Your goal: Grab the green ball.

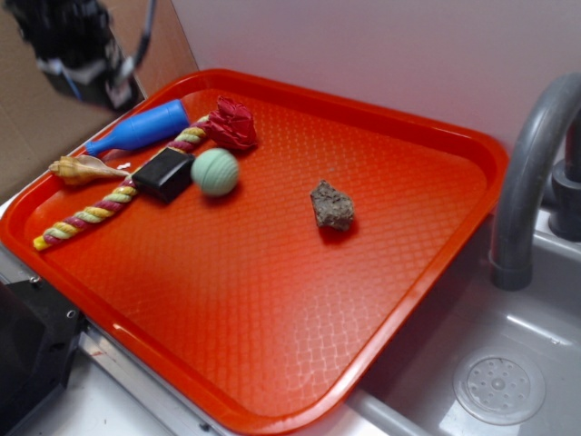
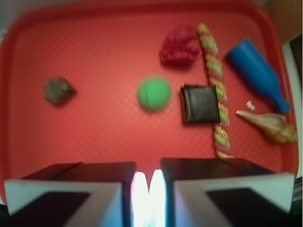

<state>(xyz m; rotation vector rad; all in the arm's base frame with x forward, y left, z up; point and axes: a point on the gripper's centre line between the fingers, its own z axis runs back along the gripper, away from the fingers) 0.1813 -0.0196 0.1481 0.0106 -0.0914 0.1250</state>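
Red tray (image 1: 381,300) sits beside grey sink (image 1: 508,363), faucet (image 1: 531,173) at 3 o'clock, white wall behind. Ball (image 1: 215,172) lies on tray just beside black block (image 1: 164,173), at its 3 o'clock. Gripper (image 2: 149,189) hangs above tray, fingers pressed together, holding nothing.

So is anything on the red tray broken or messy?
Nothing looks broken or spilled. The green ball, black block, rope, blue bottle, shell, red cloth and rock just lie loose on the tray; the bottle is on its side.
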